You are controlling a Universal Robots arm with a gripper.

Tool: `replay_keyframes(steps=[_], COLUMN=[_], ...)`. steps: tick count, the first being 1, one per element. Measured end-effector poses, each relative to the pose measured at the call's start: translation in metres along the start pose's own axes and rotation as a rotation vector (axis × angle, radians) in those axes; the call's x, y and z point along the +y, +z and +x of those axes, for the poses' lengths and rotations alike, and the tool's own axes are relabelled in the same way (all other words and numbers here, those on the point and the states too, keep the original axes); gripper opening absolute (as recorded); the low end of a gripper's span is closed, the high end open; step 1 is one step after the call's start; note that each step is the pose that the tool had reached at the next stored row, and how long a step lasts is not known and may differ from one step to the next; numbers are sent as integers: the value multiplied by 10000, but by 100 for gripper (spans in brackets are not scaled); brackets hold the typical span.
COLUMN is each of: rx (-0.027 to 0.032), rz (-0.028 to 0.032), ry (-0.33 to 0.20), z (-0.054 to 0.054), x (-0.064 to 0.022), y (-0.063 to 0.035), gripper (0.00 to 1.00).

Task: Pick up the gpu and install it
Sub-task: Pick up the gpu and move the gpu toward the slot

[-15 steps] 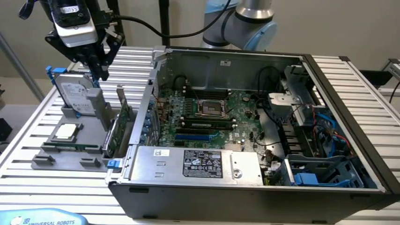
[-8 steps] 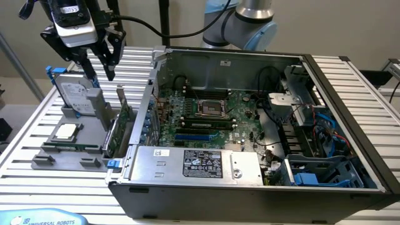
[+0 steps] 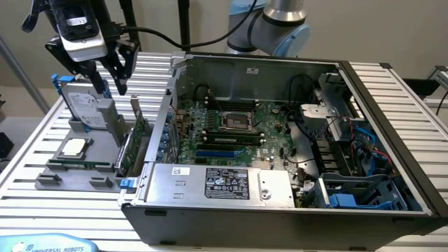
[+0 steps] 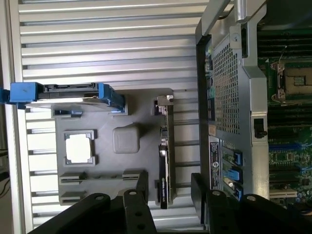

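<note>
Upper left of exterior view: we log gripper (image 3: 108, 79) hanging above graphics card (image 3: 131, 140), fingers spread, grasping nothing. Card stands on edge in grey holder (image 3: 75, 177), left of frame, just beside open computer case (image 3: 280, 220).

One gpu (image 3: 137, 131), one hard drive (image 3: 85, 107) in a blue frame, one memory stick and one square processor chip (image 3: 75, 147) — four parts in all, on one grey holder (image 3: 70, 177). There is one open computer case (image 3: 392, 105), with one motherboard (image 3: 269, 131), one empty processor socket (image 3: 232, 119) and one power supply (image 3: 217, 184). One gripper (image 3: 114, 93) has two black fingers (image 4: 142, 187) — and there is one slatted table (image 3: 56, 210).
</note>
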State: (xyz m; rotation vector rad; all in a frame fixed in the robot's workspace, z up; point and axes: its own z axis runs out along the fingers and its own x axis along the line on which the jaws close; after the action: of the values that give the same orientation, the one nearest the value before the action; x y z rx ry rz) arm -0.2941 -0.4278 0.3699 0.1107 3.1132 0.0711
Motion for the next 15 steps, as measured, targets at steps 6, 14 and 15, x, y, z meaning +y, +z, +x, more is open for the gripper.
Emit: replay_keyframes(steps=[6,14,15], rx=[0,-1,0], rz=[0,-1,0], ry=[-1,-1,-1], z=[18,21,22], x=[-6,-13,-14], y=[109,255,273], gripper=[48,48,48])
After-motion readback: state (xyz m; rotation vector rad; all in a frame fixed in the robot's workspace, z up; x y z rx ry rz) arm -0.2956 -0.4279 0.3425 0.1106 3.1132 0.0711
